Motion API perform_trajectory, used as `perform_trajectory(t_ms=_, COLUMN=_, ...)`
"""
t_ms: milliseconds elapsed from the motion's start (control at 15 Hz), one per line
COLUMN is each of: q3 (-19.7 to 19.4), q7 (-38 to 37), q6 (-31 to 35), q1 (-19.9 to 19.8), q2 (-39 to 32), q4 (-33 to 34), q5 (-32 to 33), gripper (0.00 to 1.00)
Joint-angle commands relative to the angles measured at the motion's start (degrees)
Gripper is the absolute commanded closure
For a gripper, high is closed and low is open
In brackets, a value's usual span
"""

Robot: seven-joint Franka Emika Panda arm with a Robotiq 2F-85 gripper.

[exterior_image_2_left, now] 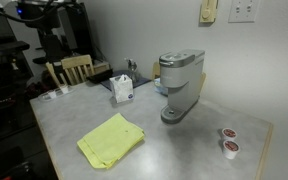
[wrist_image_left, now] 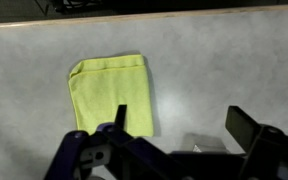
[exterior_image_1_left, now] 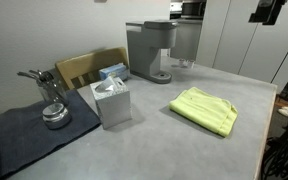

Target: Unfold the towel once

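- Wrist view: the end effector [wrist_image_left: 179,118] has its jaws spread wide and holds nothing. It hangs over the surface [wrist_image_left: 244,60], with one finger in front of the towel's near corner.
- The towel [wrist_image_left: 109,92] is yellow and lies flat on the bare surface, folded into a rough rectangle. In an exterior view it lies in front of the coffee maker [exterior_image_2_left: 181,85], apart from it and from everything else.
- Step in hand, as I judge it: the approach before the grasp. The towel looks fully folded and nothing has been lifted yet.
- The towel's far side edge in the wrist view shows stepped layers, so that is probably where the free edges are. The fold would then be on the side nearer the end effector, though the picture is too soft to be sure.
- The next move calls for coming down at a free corner or edge and pinching the top layer only. That layer should then be lifted and carried across the fold line until it lies open.
- Catching both layers would drag the whole towel instead of opening it.
- Only one fold is to be opened, so the move should end there.
- Containers: a tissue box [exterior_image_1_left: 112,100] has a tissue standing out of its top.
- A blue box [exterior_image_1_left: 112,71] stands behind it; I cannot tell what it holds.
- A silvery lidded jar [exterior_image_1_left: 54,116] sits on a dark mat [exterior_image_1_left: 24,138]; its inside is not visible.
- Two pods [exterior_image_2_left: 229,133] sit beside the coffee maker and look sealed.
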State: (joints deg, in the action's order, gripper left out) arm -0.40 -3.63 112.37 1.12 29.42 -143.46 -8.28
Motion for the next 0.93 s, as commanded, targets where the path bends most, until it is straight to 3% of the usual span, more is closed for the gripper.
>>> perform_trajectory(t_ms=0, q3=0.27, q7=0.13, q6=-0.14, q1=-0.32, q2=-0.02, q4=0.10, q5=-0.12, gripper=0.00)
perform_trajectory(t_ms=867, q3=0.01, q7=0.83, q6=17.51, q1=-2.05, q2=-0.57, q4=-4.65, q5=8.91, gripper=0.00)
